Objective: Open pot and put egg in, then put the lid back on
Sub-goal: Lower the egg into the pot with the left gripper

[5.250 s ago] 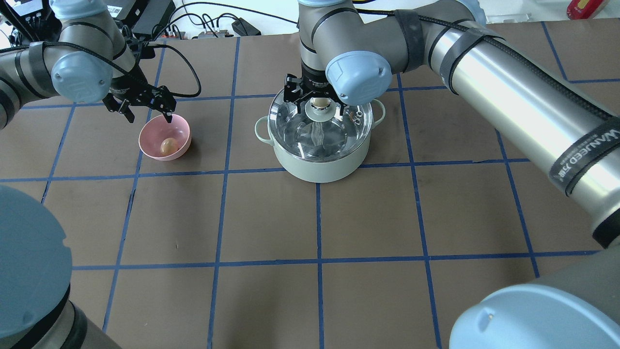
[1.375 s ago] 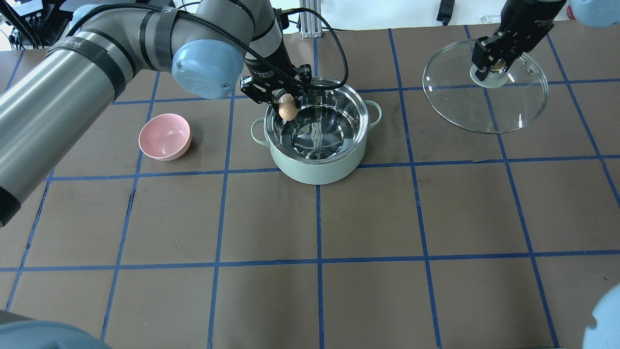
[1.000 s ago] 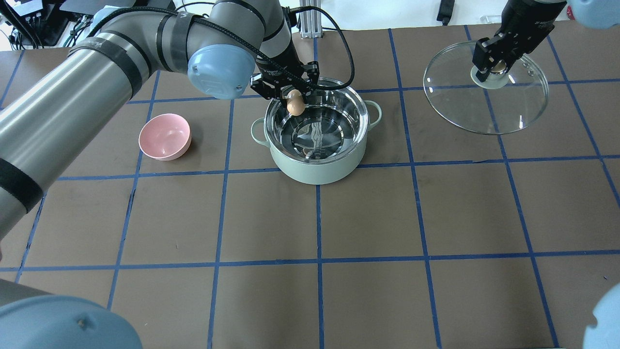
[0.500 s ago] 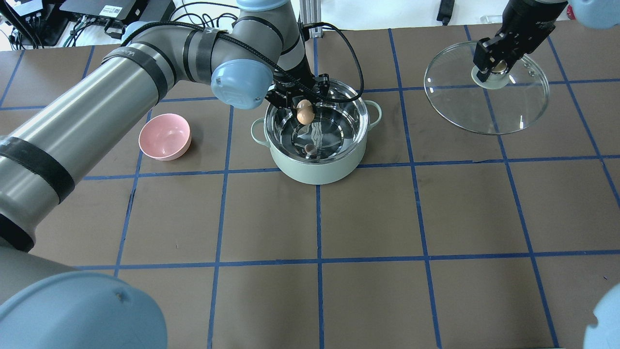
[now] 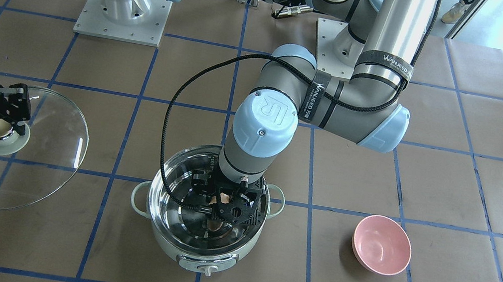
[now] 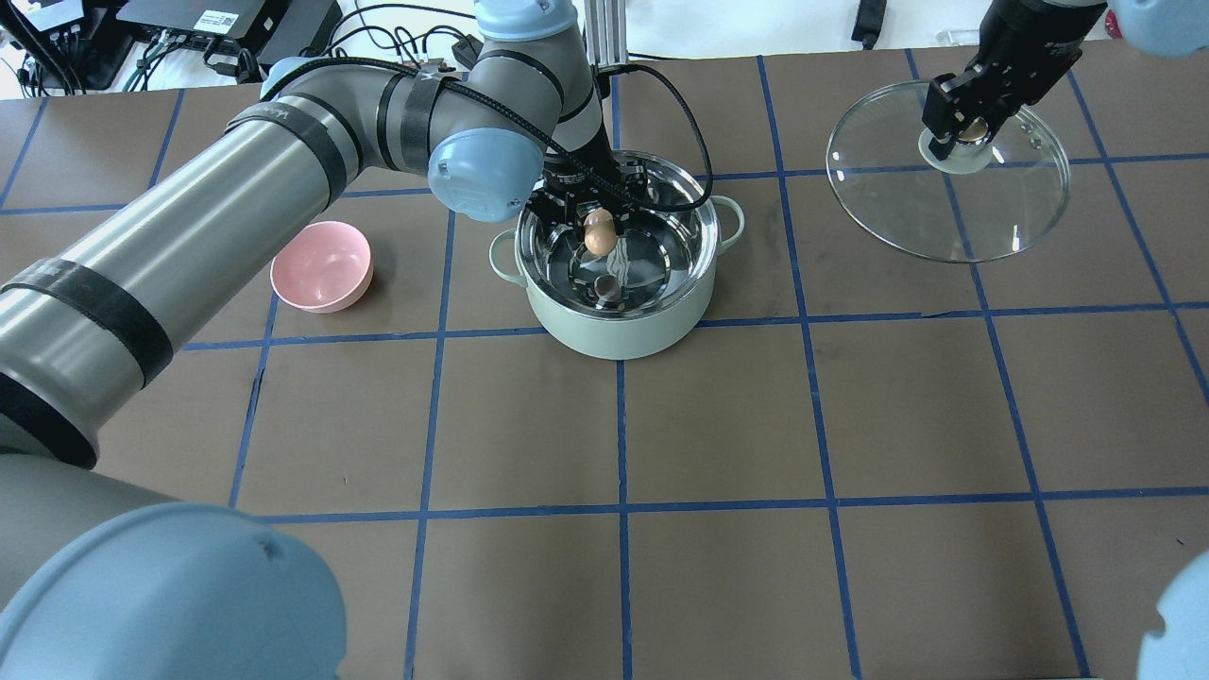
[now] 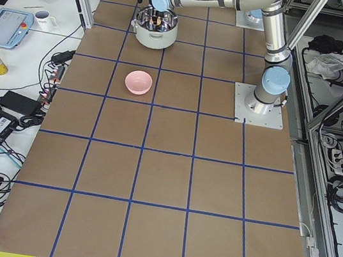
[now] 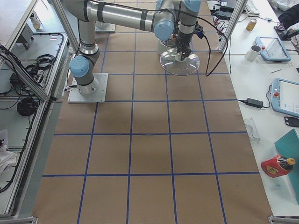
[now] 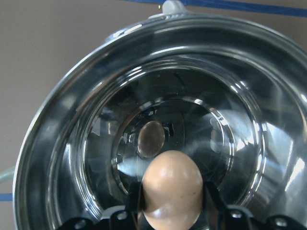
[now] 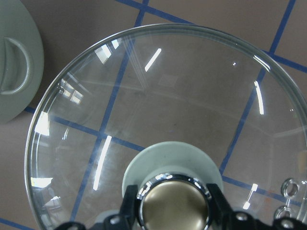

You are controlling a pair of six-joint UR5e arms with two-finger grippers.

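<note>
The left gripper [image 9: 172, 207] is pinched tight on the egg [image 9: 172, 187], right over the shiny inside of the open pot [image 6: 619, 332]. The egg stands up and down, small end down. From the front, the gripper hides most of it. Far off to the side, the right gripper [image 6: 956, 132] squeezes the lid [image 6: 945, 219] by its knob [image 10: 172, 201].

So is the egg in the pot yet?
Not quite. Done: the lid is off the pot, held aside by the right hand. In hand: the left hand grips the egg over the open pot. Left: let the egg go, then put the lid back on.
</note>
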